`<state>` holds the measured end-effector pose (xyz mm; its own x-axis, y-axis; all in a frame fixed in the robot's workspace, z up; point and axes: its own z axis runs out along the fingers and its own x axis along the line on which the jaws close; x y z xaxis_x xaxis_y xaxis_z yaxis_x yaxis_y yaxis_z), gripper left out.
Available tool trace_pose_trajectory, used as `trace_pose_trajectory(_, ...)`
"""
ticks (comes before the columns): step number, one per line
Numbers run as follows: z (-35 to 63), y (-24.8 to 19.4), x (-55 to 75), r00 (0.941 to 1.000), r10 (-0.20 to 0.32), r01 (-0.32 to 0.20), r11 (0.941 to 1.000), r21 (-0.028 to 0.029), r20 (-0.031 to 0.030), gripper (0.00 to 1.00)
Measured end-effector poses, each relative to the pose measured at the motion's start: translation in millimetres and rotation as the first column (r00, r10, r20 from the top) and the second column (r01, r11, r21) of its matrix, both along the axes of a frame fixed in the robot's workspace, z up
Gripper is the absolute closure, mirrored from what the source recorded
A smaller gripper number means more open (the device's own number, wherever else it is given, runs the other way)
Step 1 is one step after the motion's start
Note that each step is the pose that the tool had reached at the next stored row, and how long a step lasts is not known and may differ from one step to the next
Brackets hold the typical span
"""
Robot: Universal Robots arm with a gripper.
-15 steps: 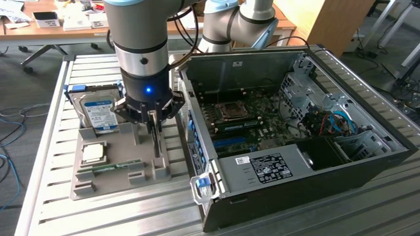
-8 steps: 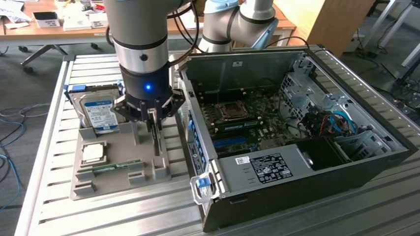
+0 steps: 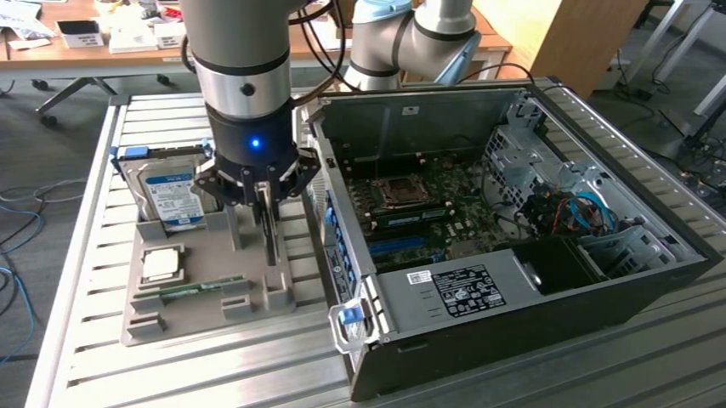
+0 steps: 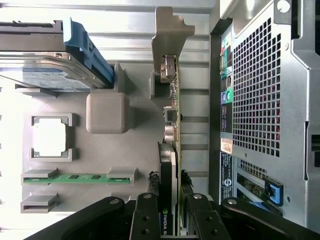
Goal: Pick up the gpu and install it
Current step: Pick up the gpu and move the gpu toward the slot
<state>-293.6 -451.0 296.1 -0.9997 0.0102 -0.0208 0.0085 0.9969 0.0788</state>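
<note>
The gpu [image 3: 270, 242] hangs on edge from my gripper above the grey holder tray [image 3: 204, 255], right beside the open computer case [image 3: 635, 280]. In the wrist view the gpu [image 4: 174, 107] shows edge-on: green board, silver end bracket at the far end, black fan housing near the fingers. My gripper [image 3: 268, 217] is straight over the card. Its black fingers [image 4: 146, 220] sit against both faces of the card, shut on it. The gripper [image 4: 172, 222] holds the card's fan end with the card lifted out of the tray [image 4: 140, 145].
The tray carries a silver hard drive [image 3: 170, 191] with a blue-white label, a processor chip [image 3: 161, 263] and a narrow green memory stick [image 3: 202, 289]. The case's motherboard [image 3: 431, 221] lies exposed. The case's rear panel [image 4: 260, 100] stands close beside the card.
</note>
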Motion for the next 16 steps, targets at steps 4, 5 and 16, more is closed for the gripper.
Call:
trace_pose_trajectory(4,3.3,0.0,0.1,1.0000,0.000,0.000,1.0000,0.0000,0.0001,0.73)
trace_pose_trajectory(5,4.0,0.0,0.1,1.0000,0.000,0.000,1.0000,0.0000,0.0001,0.73)
trace_pose_trajectory(16,13.7,0.0,0.5,1.0000,0.000,0.000,1.0000,0.0000,0.0000,0.73)
